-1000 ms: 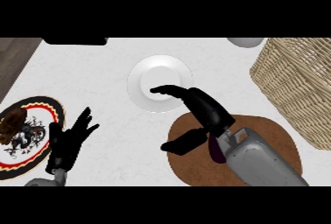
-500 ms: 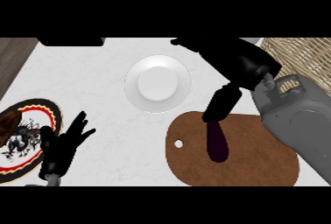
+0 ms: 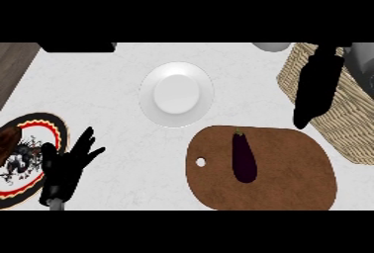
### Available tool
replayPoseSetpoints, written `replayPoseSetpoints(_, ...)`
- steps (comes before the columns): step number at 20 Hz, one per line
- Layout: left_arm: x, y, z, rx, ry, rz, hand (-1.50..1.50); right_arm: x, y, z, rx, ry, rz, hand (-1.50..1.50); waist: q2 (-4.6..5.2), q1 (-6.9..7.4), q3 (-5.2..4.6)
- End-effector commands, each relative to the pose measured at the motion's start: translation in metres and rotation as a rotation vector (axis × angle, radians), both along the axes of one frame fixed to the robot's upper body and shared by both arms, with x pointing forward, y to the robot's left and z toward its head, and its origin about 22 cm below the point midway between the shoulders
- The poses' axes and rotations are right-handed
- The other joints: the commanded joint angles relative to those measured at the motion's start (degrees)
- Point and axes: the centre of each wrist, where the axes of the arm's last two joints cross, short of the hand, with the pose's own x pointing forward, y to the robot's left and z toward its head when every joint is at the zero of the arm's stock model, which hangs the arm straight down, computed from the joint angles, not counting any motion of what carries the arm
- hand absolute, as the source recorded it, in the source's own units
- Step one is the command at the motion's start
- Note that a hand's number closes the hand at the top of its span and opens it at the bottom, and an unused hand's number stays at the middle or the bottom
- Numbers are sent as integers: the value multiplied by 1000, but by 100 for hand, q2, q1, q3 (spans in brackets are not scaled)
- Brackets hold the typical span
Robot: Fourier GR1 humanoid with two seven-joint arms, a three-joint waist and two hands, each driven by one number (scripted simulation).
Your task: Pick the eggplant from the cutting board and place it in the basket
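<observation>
At the far left, partly cut by the edge, lies a round decorated plate with a black, red and cream rim [image 3: 36,129]. Just beside it, toward the lower left, the black left hand [image 3: 67,165] rests with its fingers straight and spread, pointing up, and it holds nothing. Up and to the right of this hand, well apart from it, a plain white round plate [image 3: 177,94] sits on the pale counter [image 3: 102,79]. Further right and lower, a brown rounded wooden cutting board [image 3: 285,173] with a small hole near its left side lies flat. The dark purple long eggplant [image 3: 243,157] lies on the board's left half, its stem end pointing up. The black right hand [image 3: 315,89] hangs above and to the right of the eggplant, near it but not touching it; it looks long and narrow and points down, and whether its fingers are curled I cannot tell. Behind this hand, at the right edge, stands the woven tan wicker basket [image 3: 343,133], just beside the board.
</observation>
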Motion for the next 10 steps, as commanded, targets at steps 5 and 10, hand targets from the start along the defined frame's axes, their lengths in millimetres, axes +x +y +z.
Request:
replayPoseSetpoints(5,-30,-2,-21,1,145,2,0,9,1,-1,-138,97,3,-150,50,20,-23)
replayPoseSetpoints(10,-19,12,-5,31,147,34,0,-1,-4,-7,-101,118,12,-150,32,-49,-20)
